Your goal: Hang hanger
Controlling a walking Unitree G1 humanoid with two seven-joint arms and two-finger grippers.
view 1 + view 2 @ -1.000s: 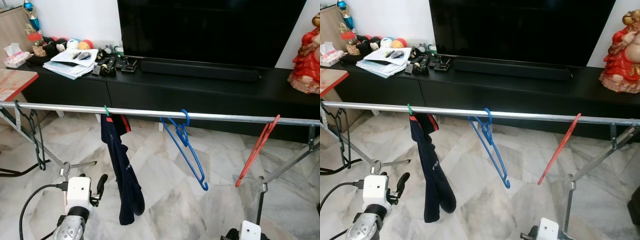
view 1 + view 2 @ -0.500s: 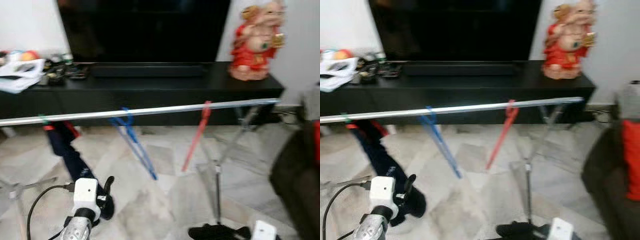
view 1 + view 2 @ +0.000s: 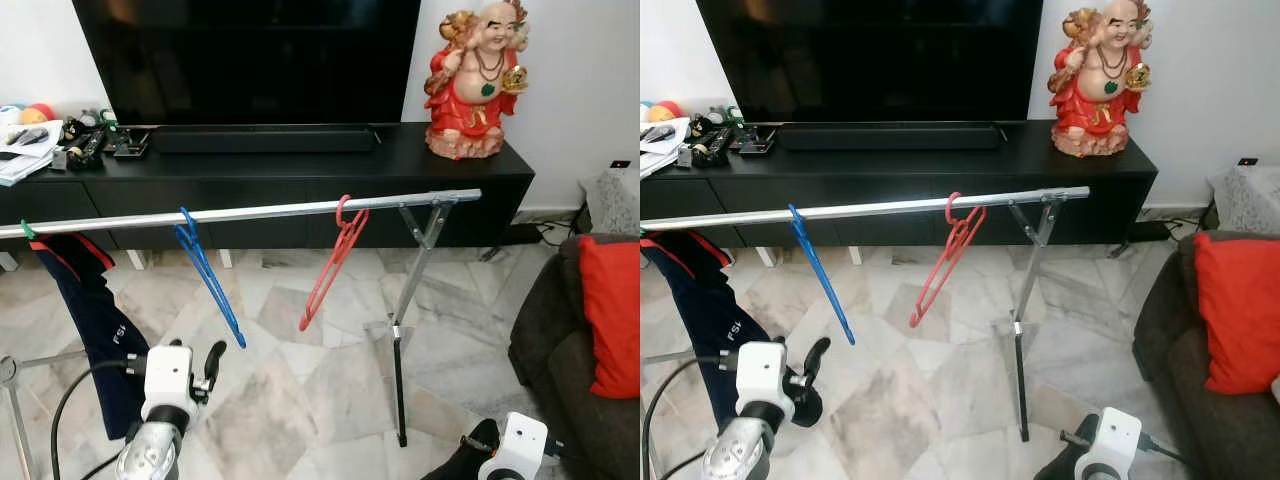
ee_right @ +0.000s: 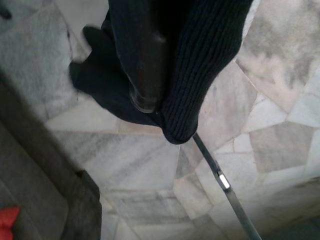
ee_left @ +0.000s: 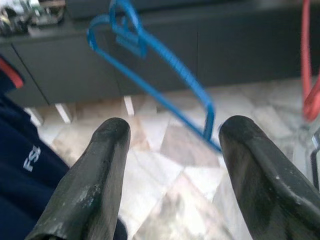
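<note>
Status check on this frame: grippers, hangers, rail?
Left gripper open, low, facing blue hanger. Right gripper shut on dark knit garment. Blue and red hanger hooked on rail, navy garment at its left end.

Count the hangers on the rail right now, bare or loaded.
3. A blue hanger hangs bare mid-rail, a red hanger bare near the rail's right end, and a green hook at the left edge carries the navy garment. More may hang beyond the left edge.
</note>
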